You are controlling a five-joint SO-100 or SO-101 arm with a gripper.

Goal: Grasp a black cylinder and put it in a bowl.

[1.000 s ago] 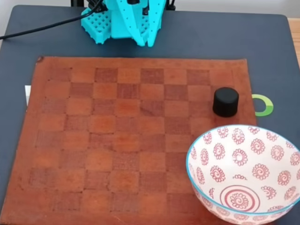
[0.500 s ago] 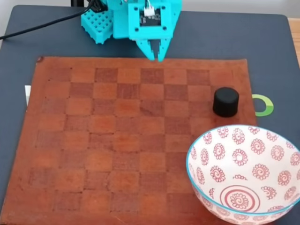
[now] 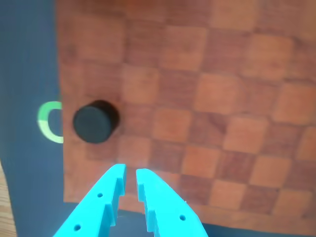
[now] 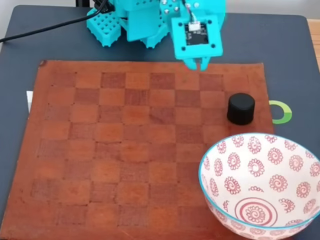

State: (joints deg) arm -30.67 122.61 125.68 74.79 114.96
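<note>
We see a dark blue-grey desk point(image 4: 295, 60) carrying a brown leather checkerboard mat point(image 4: 125, 150), its squares alternating lighter and darker orange-brown. The black cylinder point(image 4: 241, 109) stands upright on the mat near its right edge in the fixed view, free of any contact; in the wrist view point(image 3: 95, 122) it sits at the mat's left edge. Just beside it, partly tucked under the mat's border, we find a green and white ring point(image 4: 281, 112) lying flat on the desk. Below the cylinder in the fixed view, close but apart from it, sits the bowl point(image 4: 235, 150), white with red spiral circles inside and a thin light-blue rim, resting over the mat's lower right corner. The turquoise end effector point(image 4: 198, 65) hangs over the mat's far edge, up and left of the cylinder and apart from it. In the wrist view its fingers point(image 3: 129, 183) are nearly together, a narrow slit between them, holding nothing. A black cable point(image 4: 45, 29) runs off the arm's base to the left.
</note>
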